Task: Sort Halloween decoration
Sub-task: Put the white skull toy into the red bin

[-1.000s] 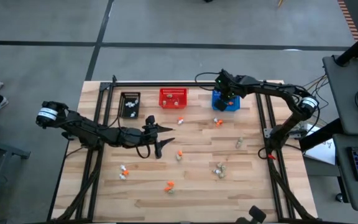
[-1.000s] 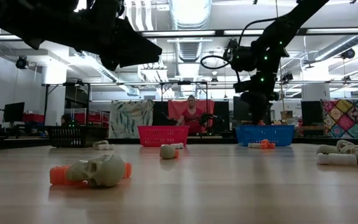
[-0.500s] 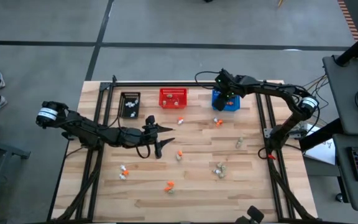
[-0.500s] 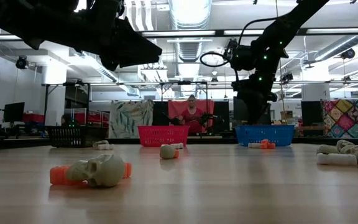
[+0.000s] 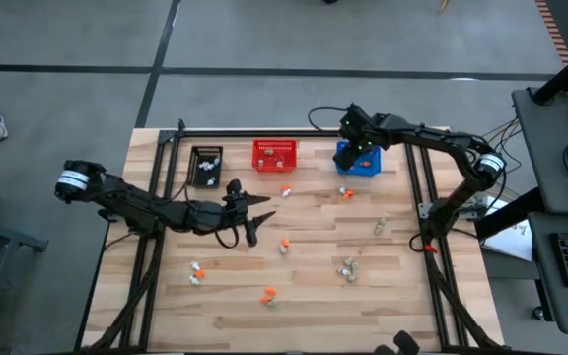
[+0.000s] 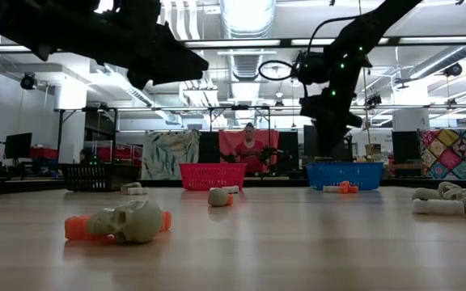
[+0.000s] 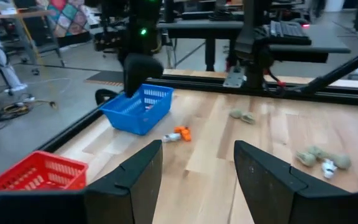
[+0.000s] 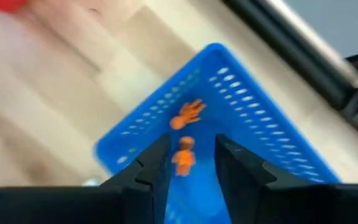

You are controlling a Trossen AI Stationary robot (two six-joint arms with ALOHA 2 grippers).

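The wooden counter [image 5: 314, 276] stands on a grey floor; the low view looks into a workshop where a seated person [image 6: 250, 149] shows behind the red basket [image 5: 274, 155]. The black basket [image 5: 206, 165], red basket and blue basket [image 5: 360, 162] line the far edge, and the Halloween decoration [image 5: 349, 267] lies scattered over the boards, with 2 orange pieces [image 8: 184, 157] inside the blue basket. The black basket's contents are small white pieces. The right gripper [image 5: 355, 141] hangs above the blue basket, jaws apart and empty. The left gripper [image 5: 251, 212] hovers over mid-counter, jaws wide, holding nothing.
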